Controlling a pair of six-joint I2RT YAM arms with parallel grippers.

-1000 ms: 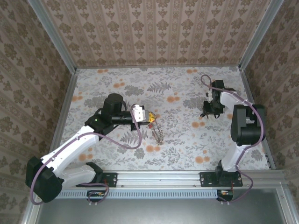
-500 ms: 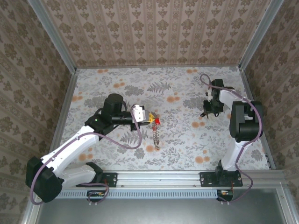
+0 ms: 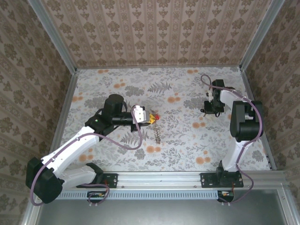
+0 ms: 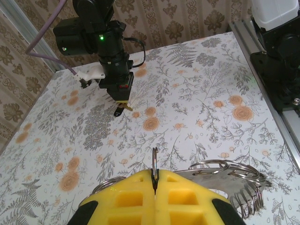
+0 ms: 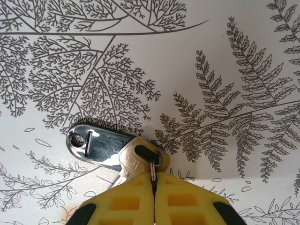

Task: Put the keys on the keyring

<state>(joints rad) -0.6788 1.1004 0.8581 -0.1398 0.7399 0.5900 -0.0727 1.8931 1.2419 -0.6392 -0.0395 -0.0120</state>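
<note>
On floral table (image 3: pixel 187 146), keyring (image 4: pixel 219 162), keys (image 5: pixel 99 145) together

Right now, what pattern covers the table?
The table: grey ferns, orange flowers on white; best in the left wrist view.

Holds L arm (image 3: pixel 70 147) stretched fwd-right, wrist approx. level, jaws pinched tight. Holds R arm (image 3: pixel 246 124) folded upright at far right, wrist tipped down to worktop, jaws pinched tight too, yellow pads (image 5: pixel 126 201) touching.

Floral-print table (image 3: pixel 187 150); silver key (image 5: pixel 96 143), brass key (image 5: pixel 132 162) lying flat, overlapping.
</note>
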